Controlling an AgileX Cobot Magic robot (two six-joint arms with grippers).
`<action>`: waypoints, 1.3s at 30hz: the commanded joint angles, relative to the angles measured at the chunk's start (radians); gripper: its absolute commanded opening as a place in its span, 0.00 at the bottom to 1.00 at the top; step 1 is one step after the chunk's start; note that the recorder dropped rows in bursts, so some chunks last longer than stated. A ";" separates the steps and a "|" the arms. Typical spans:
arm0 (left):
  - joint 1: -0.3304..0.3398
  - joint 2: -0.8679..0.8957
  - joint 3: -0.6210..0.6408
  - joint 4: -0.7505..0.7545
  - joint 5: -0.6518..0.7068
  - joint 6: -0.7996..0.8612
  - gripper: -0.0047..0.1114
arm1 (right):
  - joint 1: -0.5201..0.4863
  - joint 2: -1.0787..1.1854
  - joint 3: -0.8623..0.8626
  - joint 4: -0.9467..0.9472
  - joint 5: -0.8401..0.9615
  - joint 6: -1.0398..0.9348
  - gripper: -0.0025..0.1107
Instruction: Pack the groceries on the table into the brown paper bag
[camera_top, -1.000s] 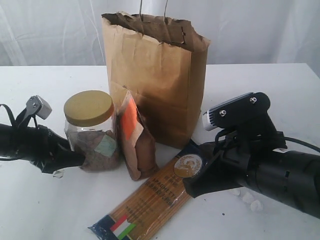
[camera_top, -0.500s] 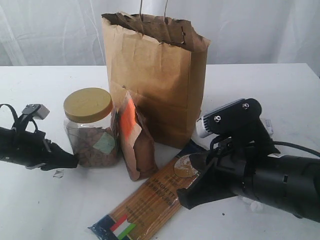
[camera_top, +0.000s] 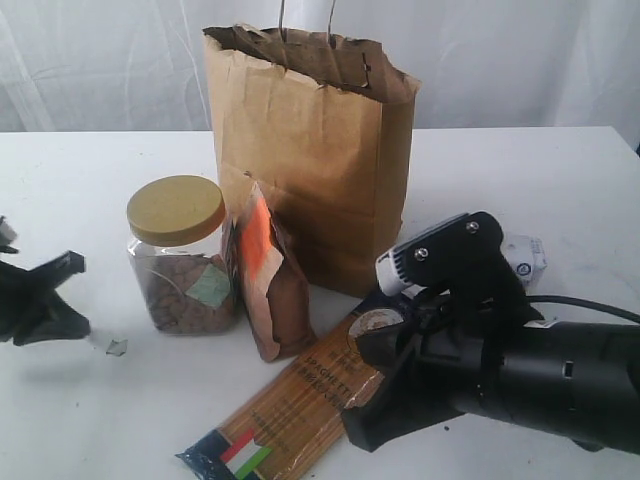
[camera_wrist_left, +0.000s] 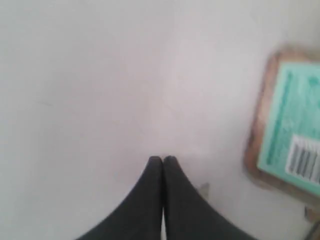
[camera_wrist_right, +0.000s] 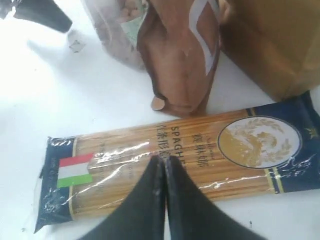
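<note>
Left gripper (camera_wrist_left: 162, 161) has its jaws pressed together with nothing between them. It sits low over bare table (camera_top: 560, 170), apart from the jar (camera_top: 180, 260), whose teal barcode label shows at the edge of the left wrist view. A small pale scrap (camera_top: 115, 347) lies on the table just beside the gripper's tip. Right gripper (camera_wrist_right: 162, 161) is likewise closed and empty, with its tips over the middle of the spaghetti pack (camera_top: 300, 400); they are held clear above the wrapper. The pack lies flat and diagonal, its gold-medallion end near the foot of the bag (camera_top: 310, 150) and its flag end toward the near edge of the exterior view. The bag stands upright with its mouth open, behind everything else. The gold-lidded jar stands upright to the left of the bag. The pouch (camera_top: 272, 290), with its orange label, leans just beside the jar, in front of the bag.
</note>
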 joint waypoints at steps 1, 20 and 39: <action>0.160 -0.075 0.007 -0.072 -0.251 -0.158 0.04 | 0.001 -0.007 0.004 0.000 0.030 0.007 0.02; 0.374 -0.133 -0.443 2.144 -1.042 -1.496 0.04 | 0.001 -0.007 0.004 0.003 0.147 0.057 0.02; 0.305 -0.054 -0.202 2.790 -1.585 -1.679 0.94 | 0.001 -0.007 0.004 0.011 0.093 0.057 0.02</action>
